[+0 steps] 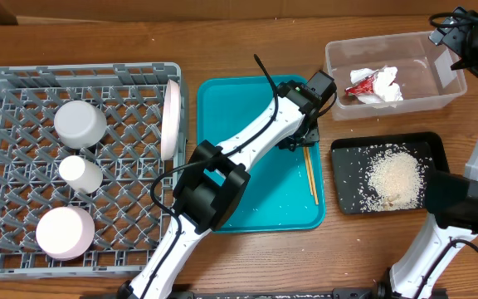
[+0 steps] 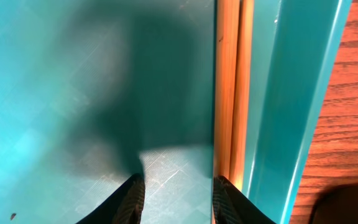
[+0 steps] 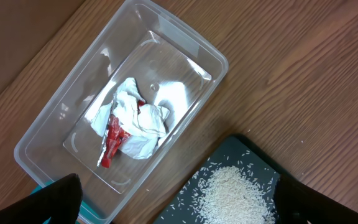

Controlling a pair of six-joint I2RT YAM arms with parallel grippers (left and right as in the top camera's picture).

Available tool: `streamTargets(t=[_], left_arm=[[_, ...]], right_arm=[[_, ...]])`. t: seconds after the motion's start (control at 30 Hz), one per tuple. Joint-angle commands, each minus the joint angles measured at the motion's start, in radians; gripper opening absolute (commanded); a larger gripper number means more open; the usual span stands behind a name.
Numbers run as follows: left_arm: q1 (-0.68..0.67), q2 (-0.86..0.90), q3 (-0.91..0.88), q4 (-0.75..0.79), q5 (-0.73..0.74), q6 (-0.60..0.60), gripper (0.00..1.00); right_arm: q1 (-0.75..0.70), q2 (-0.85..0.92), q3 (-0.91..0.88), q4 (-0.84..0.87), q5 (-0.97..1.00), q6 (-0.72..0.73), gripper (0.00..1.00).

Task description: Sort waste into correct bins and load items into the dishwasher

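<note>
Teal tray (image 1: 231,108): smooth moulded plastic, rectangular, raised rim, a few white grains scattered on its floor.

Chopsticks (image 1: 310,174): thin pale wooden pair, lying side by side on the tray floor, tight against the tray's right-hand wall. The wrist view shows their straight grain (image 2: 232,87).

Left gripper (image 2: 179,186): low over the tray's right half, jaws part-way apart. Bare teal floor shows between the fingers (image 2: 135,193) and nothing is gripped. One finger is just beside the chopsticks; contact cannot be told.

Right gripper (image 3: 176,183): well right of the tray, above the tub, jaws spread wide and empty.

Clear tub (image 1: 446,91): beyond the tray's far right corner. Glossy, rounded corners. It contains a crumpled white napkin (image 1: 384,90) and a red wrapper (image 1: 362,85).

Black tray (image 1: 351,195): just right of the teal tray. Matte and shallow, with a heap of white rice (image 1: 395,176).

Grey rack (image 1: 81,71): left of the teal tray. Lattice of pegs. It carries a plate (image 1: 171,116) standing on edge at the side nearest the tray, and three round white dishes (image 1: 80,123) further left.
</note>
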Motion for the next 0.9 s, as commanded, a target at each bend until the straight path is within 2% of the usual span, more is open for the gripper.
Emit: streamTargets(t=[0.0,0.87], left_arm=[[-0.002,-0.03,0.018,0.004,0.008,0.04,0.39],[-0.025,-0.006,0.008,0.029,-0.009,0.034,0.38]], right_arm=[[-0.002,-0.024,0.014,0.003,0.011,-0.008,1.0],[-0.002,-0.024,0.014,0.003,0.011,-0.008,1.0]])
